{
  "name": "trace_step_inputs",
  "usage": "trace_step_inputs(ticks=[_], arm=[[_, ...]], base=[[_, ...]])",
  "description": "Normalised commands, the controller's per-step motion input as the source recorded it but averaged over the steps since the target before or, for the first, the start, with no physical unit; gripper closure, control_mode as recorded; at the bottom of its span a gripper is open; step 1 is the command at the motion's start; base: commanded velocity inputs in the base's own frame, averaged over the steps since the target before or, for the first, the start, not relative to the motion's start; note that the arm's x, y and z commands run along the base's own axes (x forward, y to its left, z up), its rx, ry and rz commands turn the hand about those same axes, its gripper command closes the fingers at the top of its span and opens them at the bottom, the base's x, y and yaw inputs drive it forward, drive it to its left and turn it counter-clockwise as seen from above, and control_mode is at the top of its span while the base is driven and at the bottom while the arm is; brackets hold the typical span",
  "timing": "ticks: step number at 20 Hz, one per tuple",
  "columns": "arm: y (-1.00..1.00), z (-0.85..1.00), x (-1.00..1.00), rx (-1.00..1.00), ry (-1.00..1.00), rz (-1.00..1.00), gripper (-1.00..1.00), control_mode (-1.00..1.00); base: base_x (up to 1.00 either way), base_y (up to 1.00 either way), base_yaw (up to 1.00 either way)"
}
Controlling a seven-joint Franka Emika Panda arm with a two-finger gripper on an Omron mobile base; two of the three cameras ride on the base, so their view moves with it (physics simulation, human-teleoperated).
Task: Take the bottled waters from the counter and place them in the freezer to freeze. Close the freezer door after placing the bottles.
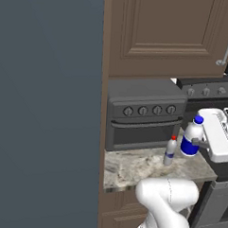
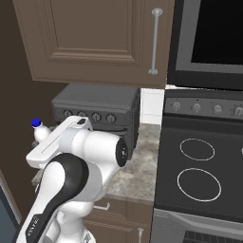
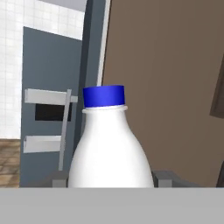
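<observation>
Granite desk (image 1: pixel 132 169) carries the red-capped bottle (image 1: pixel 170 150); the claw (image 1: pixel 196 143) is clamped on the blue-capped bottle (image 1: pixel 192 137), likely rigid, slick, heavy; body grip suits.

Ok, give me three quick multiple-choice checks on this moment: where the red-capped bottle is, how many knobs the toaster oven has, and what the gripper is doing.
1. Where is the small red-capped clear plastic bottle?
A. upright on the speckled granite counter
B. lying on the stovetop
C. inside the freezer

2. How many round knobs on the dark grey toaster oven?
A. two
B. four
C. six

3. What is the gripper doing?
A. hanging open
B. shut on the red-capped bottle
C. shut on the blue-capped whitish plastic bottle

Answers:
1 A: it stands before the toaster oven.
2 B: four in a row.
3 C: the bottle sits between the fingers, raised off the counter.
</observation>
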Motion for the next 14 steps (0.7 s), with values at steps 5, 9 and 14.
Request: trace_step_inputs(ticks=[5,9,14], arm=[[0.0,0.0,0.0,0.0,0.0,0.0,1.0,-1.0],[0.0,0.0,0.0,0.0,0.0,0.0,1.0,-1.0],[0.0,0.0,0.0,0.0,0.0,0.0,1.0,1.0]], base=[[0.0,0.0,0.0],[0.0,0.0,0.0],[-0.13,0.0,0.0]])
